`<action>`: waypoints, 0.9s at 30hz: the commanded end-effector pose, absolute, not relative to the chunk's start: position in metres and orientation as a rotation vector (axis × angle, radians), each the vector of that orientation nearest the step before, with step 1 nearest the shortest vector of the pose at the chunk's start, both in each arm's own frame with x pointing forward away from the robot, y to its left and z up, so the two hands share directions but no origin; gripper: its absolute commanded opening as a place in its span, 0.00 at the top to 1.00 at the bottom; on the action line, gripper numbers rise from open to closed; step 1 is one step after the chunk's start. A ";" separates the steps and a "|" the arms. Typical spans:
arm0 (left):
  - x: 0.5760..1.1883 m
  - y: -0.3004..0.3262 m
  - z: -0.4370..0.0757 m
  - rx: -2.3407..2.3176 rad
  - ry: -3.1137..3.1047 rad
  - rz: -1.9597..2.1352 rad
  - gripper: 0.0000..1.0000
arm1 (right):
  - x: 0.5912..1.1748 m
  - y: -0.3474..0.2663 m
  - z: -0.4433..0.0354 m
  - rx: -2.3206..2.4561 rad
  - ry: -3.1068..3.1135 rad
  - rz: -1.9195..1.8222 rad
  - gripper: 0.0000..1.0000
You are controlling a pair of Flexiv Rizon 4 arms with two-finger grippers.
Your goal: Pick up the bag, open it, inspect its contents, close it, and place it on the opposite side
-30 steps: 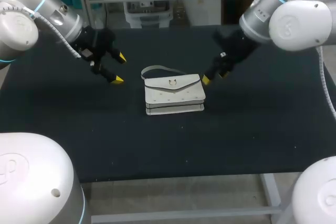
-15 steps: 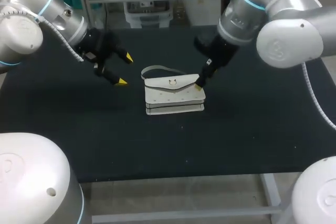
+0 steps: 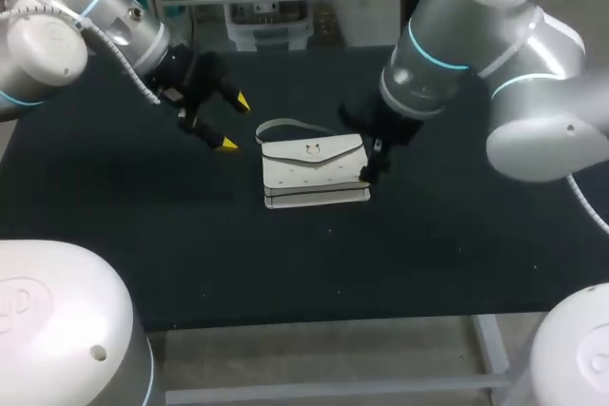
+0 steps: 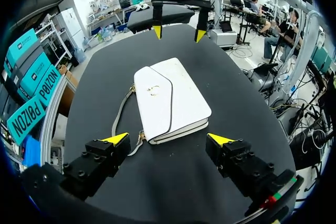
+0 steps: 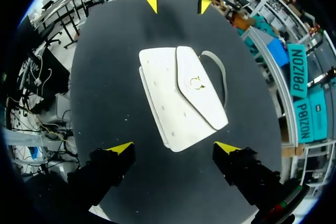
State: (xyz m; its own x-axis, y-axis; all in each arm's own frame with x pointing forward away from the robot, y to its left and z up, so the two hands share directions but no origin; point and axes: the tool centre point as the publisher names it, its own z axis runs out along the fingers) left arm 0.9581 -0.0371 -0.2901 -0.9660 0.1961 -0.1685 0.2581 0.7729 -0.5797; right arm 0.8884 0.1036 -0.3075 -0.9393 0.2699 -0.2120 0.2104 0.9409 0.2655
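Bag (image 3: 316, 173) lay flat, flap closed, mid table (image 3: 457, 235) | our left fingers (image 3: 226, 145) spread wide, near one end | our right fingers (image 5: 119, 148) spread wide, over the opposite end

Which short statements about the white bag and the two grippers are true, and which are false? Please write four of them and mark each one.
1. The bag lies flat on the table. True.
2. Its flap is folded open. False: the flap is closed over the front of the bag.
3. The left gripper is shut on the strap. False: it is open and apart from the bag, touching neither bag nor strap.
4. The right gripper is open. True: its two fingers stand wide apart at the bag's other end.
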 end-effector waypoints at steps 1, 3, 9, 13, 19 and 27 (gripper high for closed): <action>0.959 -0.039 -0.293 0.380 2.881 -0.998 0.00 | 0.890 0.108 -0.312 0.309 2.727 0.336 0.00; 0.959 -0.042 -0.295 0.410 2.849 -1.064 0.00 | 0.893 0.109 -0.319 0.197 2.659 0.399 0.00; 0.962 -0.053 -0.303 0.510 2.812 -1.121 0.00 | 0.895 0.109 -0.340 0.038 2.581 0.354 0.00; 0.963 -0.060 -0.305 0.557 2.802 -1.120 0.00 | 0.896 0.111 -0.345 -0.074 2.561 0.313 0.00; 0.962 -0.071 -0.305 0.586 2.805 -1.094 0.00 | 0.902 0.119 -0.346 -0.163 2.545 0.249 0.00; 0.962 -0.081 -0.305 0.618 2.839 -1.159 0.00 | 0.910 0.129 -0.357 -0.260 2.542 0.201 0.12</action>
